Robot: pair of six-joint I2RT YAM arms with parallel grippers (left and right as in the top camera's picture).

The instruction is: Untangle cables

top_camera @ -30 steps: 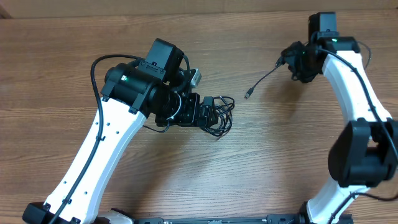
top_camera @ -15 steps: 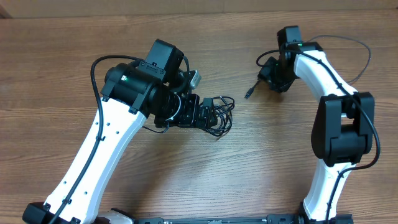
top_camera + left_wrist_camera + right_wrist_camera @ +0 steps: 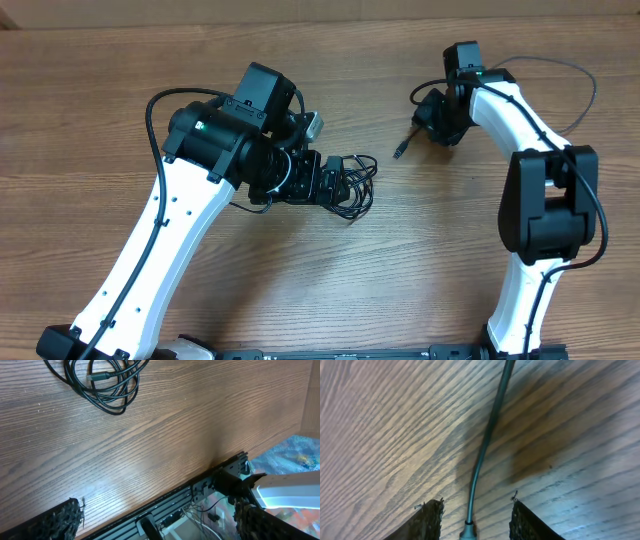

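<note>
Both spread wide: right tool straddles a cable, left tool near coil.

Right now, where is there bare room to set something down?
Bare wood lies between the left arm and right arm, on the near side of the cable tangle. Crowded between that tangle and the other cable's plug.
</note>
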